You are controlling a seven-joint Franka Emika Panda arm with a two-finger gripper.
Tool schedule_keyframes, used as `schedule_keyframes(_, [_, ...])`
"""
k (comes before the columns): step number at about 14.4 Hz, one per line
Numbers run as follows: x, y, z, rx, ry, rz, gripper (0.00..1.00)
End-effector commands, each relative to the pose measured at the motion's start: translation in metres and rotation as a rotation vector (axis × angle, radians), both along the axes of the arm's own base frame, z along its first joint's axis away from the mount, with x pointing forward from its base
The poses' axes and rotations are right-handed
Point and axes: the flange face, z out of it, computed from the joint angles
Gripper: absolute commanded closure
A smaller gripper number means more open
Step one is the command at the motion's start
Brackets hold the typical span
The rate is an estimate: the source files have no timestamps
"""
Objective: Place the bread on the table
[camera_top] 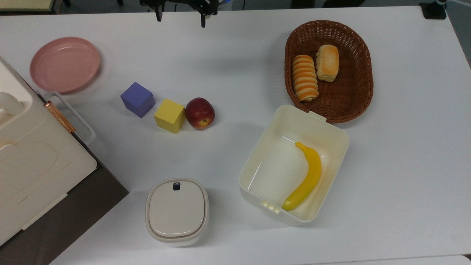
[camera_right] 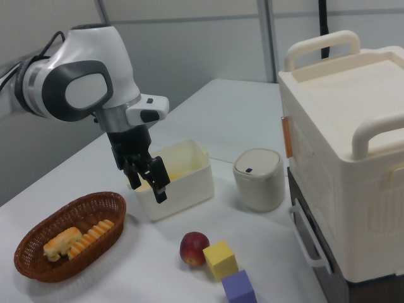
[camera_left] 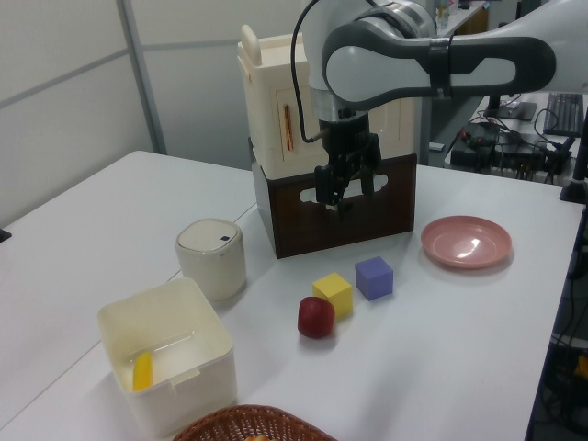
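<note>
The bread (camera_top: 327, 62) is a short cream bun with toasted patches. It lies in a brown wicker basket (camera_top: 362, 94) at the top view's upper right, beside a longer striped roll (camera_top: 304, 78). In the right view the bread (camera_right: 60, 243) sits at the left end of the basket (camera_right: 38, 268). My gripper (camera_top: 180, 16) hangs open and empty over the far edge of the white table (camera_top: 235, 55), well to the left of the basket in the top view. The gripper (camera_right: 149, 186) is raised above the table, and the left view shows the gripper (camera_left: 335, 197) pointing down.
An open white box (camera_top: 257, 154) holding a banana (camera_top: 307, 178) stands just in front of the basket. A red apple (camera_top: 199, 113), a yellow cube (camera_top: 169, 115) and a purple cube (camera_top: 137, 99) sit mid-table. There is also a pink plate (camera_top: 64, 64), a lidded canister (camera_top: 177, 210) and a large cream case (camera_top: 33, 158).
</note>
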Motion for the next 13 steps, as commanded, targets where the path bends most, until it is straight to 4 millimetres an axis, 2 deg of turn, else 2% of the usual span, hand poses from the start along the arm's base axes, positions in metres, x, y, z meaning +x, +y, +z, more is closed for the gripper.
schedule_keyframes(1, [-0.002, 0.003, 0.008, -0.004, 0.011, 0.042, 0.0])
schedule_keyframes(7, [0.002, 0.001, 0.004, -0.001, 0.014, 0.09, 0.0])
schedule_keyframes(9, [0.005, 0.002, -0.004, 0.003, 0.03, 0.148, 0.0])
schedule_keyframes(13, [0.015, 0.009, -0.037, 0.016, 0.089, 0.237, 0.0])
